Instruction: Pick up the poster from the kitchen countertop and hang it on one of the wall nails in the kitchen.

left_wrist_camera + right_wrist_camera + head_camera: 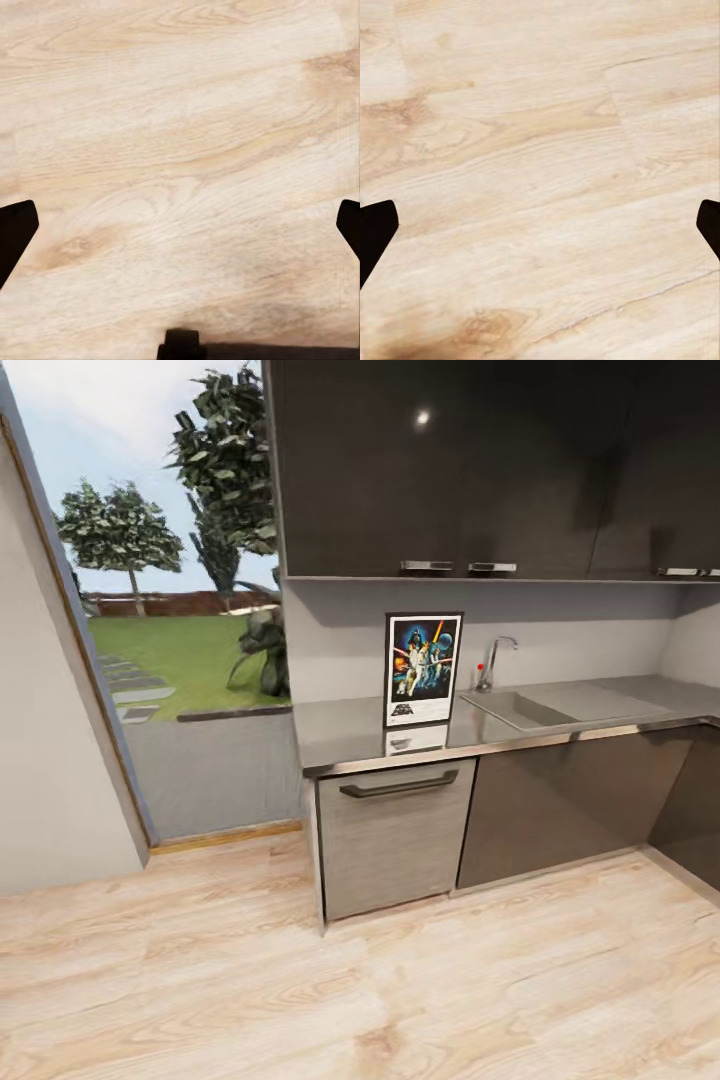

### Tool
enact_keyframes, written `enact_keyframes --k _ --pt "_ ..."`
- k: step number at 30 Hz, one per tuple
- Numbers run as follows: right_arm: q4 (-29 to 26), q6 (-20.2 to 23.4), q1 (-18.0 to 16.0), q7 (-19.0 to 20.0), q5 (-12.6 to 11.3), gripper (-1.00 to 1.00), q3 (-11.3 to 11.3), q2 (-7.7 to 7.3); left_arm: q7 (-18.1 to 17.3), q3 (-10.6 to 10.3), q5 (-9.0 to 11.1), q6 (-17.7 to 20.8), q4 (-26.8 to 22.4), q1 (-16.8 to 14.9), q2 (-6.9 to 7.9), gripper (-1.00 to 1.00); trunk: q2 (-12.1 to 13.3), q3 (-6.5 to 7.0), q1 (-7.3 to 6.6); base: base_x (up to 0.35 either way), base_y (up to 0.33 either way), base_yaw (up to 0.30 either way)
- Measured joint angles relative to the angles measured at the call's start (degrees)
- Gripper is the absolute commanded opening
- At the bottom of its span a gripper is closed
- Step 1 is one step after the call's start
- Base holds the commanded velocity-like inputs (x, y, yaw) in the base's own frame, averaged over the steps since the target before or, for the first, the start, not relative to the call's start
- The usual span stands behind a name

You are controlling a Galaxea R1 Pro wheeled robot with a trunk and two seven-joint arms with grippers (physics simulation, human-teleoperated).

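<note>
**Roll up close to the poster**

The wooden floor (300,980) fills the bottom of the frame. The counter (350,735) sits in the middle. The poster (423,669) stands upright on it, in front of the wall. The robot should drive nearer first. The left tool (180,225) and right tool (540,225) are wide apart and hold nothing.

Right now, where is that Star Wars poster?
In the head view, the poster stands upright on the kitchen countertop in front of the wall, left of the sink and faucet.

sink (512,709), faucet (492,660), wooden floor (300,980)
</note>
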Motion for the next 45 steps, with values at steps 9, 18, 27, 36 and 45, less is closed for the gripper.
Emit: enact_keyframes --k 9,18,27,36,45 --pt "0.1 0.0 0.0 -0.1 0.0 1.0 0.0 0.15 0.0 0.0 0.0 0.0 0.0 0.0 0.02 1.0 0.0 0.0 0.0 0.001 0.296 0.0" --pt "0.1 0.0 0.0 -0.1 -0.1 1.0 0.0 0.15 0.0 0.0 0.0 0.0 0.0 0.0 0.03 1.0 0.0 0.0 0.0 0.0 0.254 -0.009" --pt "0.1 0.0 0.0 -0.1 -0.1 1.0 0.0 0.15 0.0 0.0 0.0 0.0 0.0 0.0 0.03 1.0 0.0 0.12 0.0 0.0 0.047 -0.21" --pt "0.1 0.0 0.0 -0.1 -0.1 1.0 0.0 0.15 0.0 0.0 0.0 0.0 0.0 0.0 0.03 1.0 0.0 0.36 -0.01 0.07 0.101 -0.288" --pt "0.1 0.0 0.0 -0.1 -0.1 1.0 0.0 0.15 0.0 0.1 0.0 0.0 0.0 0.0 0.03 1.0 0.0 0.65 -0.02 0.178 0.229 -0.297"
